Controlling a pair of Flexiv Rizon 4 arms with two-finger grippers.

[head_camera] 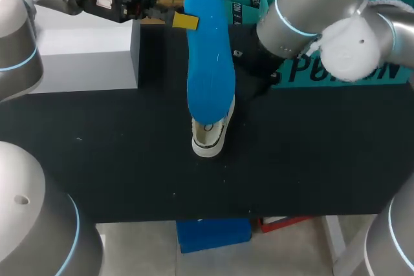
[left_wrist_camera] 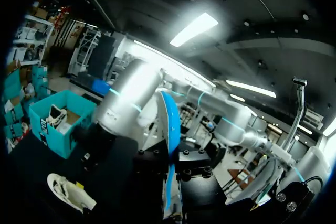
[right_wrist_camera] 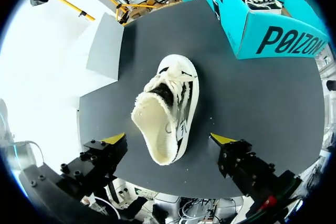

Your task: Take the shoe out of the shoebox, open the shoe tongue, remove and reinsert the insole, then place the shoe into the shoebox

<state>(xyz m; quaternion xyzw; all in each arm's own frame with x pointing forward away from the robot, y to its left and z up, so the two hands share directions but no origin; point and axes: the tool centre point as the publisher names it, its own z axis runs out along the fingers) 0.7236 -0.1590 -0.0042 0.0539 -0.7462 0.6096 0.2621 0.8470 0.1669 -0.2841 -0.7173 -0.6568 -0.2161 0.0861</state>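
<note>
Left hand (head_camera: 184,21) pinches the blue insole (head_camera: 210,63), raised off the worktop (head_camera: 310,159). Shoe (right_wrist_camera: 168,111) lies on the worktop, apart from the shoebox (right_wrist_camera: 273,38). Right hand (right_wrist_camera: 169,139) hangs over its heel end, fingers spread wide.

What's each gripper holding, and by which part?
Left gripper pinches the blue insole near its end away from the shoe. Right gripper is open above the shoe, holding nothing.

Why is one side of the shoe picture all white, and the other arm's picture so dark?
Right wrist view: glare whites out the area beyond the table, yet the shoe is clearly lit. Left wrist view: ceiling lamps shine into the camera, leaving the blue insole and the table dim.
</note>
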